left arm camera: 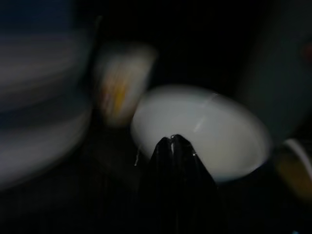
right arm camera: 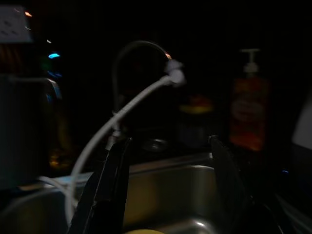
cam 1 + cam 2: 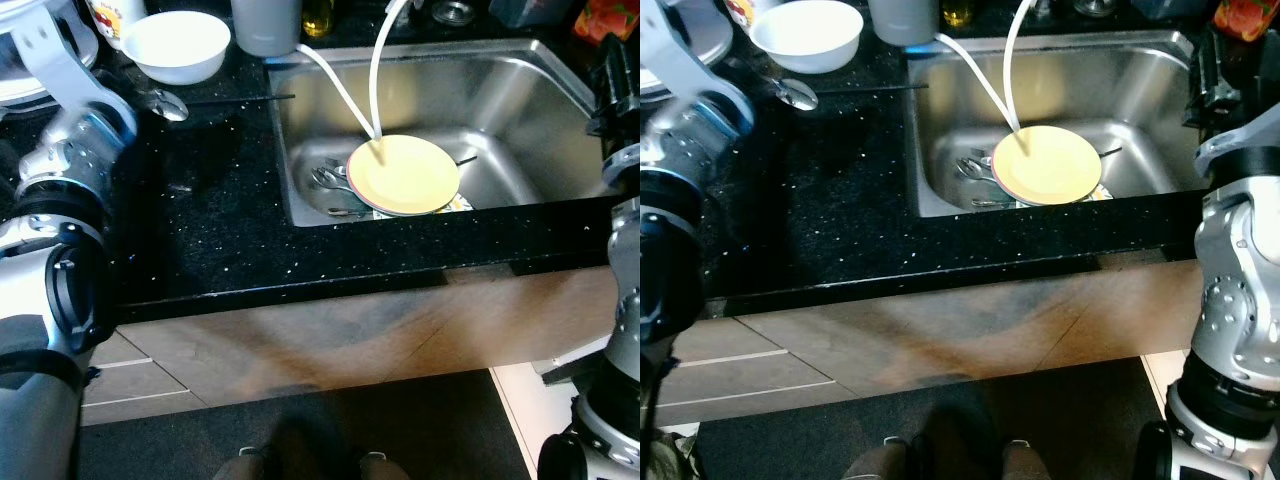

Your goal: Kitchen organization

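Head views: the left arm reaches toward the glossy white ceramic bowl [image 3: 177, 44] at eleven o'clock on the speckled black stone counter [image 3: 215, 215]; a round yellow plate [image 3: 405, 173] lies in the steel sink [image 3: 520, 95] at one o'clock. Judged step: approaching the bowl.

Left wrist view: the left gripper [image 1: 175, 141], fingers together, points at the bowl; it must open first.

Right wrist view: the right gripper [image 2: 168, 190], fingers apart, faces the curved tap [image 2: 139, 53].

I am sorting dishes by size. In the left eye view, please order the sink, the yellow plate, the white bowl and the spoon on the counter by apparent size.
1. sink
2. yellow plate
3. white bowl, slightly smaller than the plate but farther from the camera, so unsure
4. spoon
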`<state>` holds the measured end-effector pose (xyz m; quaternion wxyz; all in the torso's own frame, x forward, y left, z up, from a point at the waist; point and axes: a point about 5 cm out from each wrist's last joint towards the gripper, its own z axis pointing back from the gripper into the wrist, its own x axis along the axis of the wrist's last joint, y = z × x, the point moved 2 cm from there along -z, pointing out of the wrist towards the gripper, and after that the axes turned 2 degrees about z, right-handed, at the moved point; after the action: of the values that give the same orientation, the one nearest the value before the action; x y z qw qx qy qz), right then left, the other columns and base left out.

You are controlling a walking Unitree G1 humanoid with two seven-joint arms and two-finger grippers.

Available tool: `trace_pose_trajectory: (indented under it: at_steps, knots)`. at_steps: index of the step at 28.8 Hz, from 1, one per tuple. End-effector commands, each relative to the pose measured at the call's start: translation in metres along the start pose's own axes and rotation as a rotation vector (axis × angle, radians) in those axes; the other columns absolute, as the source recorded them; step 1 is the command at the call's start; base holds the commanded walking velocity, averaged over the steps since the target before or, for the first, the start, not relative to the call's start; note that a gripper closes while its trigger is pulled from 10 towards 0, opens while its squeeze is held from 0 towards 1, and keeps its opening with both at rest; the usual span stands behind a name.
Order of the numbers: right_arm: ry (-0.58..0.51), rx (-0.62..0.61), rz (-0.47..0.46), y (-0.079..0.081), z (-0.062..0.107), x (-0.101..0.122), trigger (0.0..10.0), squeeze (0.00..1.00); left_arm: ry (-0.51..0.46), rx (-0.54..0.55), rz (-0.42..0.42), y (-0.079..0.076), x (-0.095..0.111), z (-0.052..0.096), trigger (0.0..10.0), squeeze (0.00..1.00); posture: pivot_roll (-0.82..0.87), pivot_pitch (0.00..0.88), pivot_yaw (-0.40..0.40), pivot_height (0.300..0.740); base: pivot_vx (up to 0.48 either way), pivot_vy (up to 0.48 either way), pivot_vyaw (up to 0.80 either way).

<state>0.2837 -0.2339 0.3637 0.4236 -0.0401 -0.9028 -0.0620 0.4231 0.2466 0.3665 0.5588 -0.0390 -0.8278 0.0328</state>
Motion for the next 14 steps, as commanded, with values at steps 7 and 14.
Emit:
trace_pose_trajectory:
  at_steps: [7,14]
  knots:
    - [0.032,0.035,-0.126,0.036,0.006,-0.029,10.0,0.0,-0.198,-0.602,-0.033,-0.124,-0.002,0.053,10.0,0.0,-0.03,0.0,0.016,0.74,0.0,0.0,0.0]
    - [0.005,-0.033,-0.115,0.027,0.001,-0.033,10.0,0.0,-0.263,-0.532,0.042,-0.127,0.006,0.057,10.0,0.0,-0.02,0.0,0.033,0.74,0.0,0.0,0.0]
